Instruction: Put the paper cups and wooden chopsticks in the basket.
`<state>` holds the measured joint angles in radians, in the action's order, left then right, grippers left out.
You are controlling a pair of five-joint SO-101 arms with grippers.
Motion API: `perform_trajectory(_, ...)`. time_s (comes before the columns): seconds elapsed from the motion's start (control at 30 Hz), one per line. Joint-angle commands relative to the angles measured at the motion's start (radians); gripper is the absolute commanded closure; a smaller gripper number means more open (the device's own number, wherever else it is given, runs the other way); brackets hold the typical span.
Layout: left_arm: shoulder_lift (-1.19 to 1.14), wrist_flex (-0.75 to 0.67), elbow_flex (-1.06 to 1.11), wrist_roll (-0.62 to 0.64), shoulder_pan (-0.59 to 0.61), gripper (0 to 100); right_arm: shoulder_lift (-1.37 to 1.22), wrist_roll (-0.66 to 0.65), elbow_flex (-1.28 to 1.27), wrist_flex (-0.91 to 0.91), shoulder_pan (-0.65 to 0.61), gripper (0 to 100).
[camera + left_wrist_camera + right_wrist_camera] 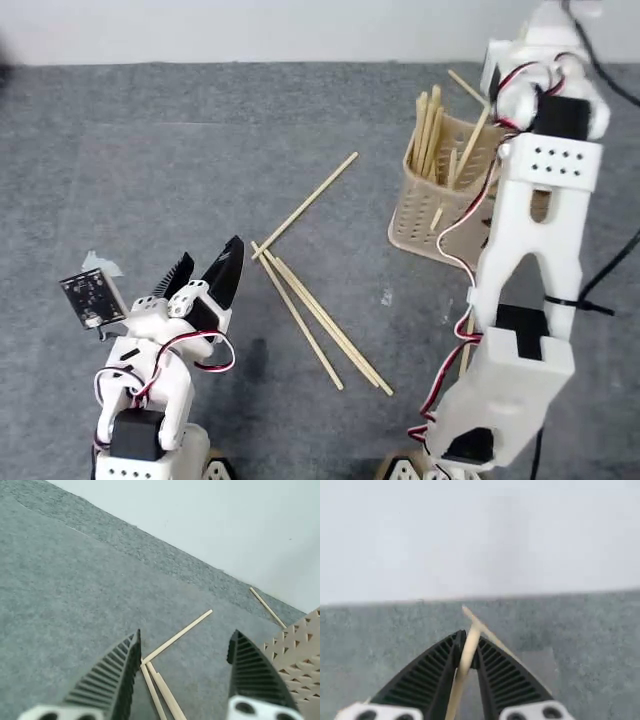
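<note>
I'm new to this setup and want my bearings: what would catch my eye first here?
The right hand, at the tan basket on the right side of the grey mat, is shut on a chopstick; other sticks stand in the basket. Mid-mat, several loose chopsticks lie crossed, with the open left hand close beside them.

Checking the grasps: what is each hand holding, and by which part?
The right hand is shut on a wooden chopstick, gripped near one end, with a short tip past the hand. The left hand is open and holds nothing.
</note>
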<state>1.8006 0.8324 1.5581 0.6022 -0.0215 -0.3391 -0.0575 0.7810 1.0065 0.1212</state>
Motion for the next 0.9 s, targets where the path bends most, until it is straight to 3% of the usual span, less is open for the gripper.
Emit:
perform_trajectory(0.0,0.015,-0.026,-0.007,-0.008,0.003,73,0.067,-0.011,0.103,0.051,0.001,98.9)
perform_trajectory(0.33,0.015,-0.025,-0.007,-0.008,0.003,73,0.004,-0.014,0.120,0.087,-0.013,98.0)
perform_trajectory(0.6,0.015,-0.029,0.004,-0.008,0.003,73,-0.038,-0.006,0.120,0.073,-0.008,79.7)
perform_trajectory(0.87,0.015,-0.029,0.004,-0.008,0.003,73,-0.033,0.083,0.124,0.081,-0.015,79.4)
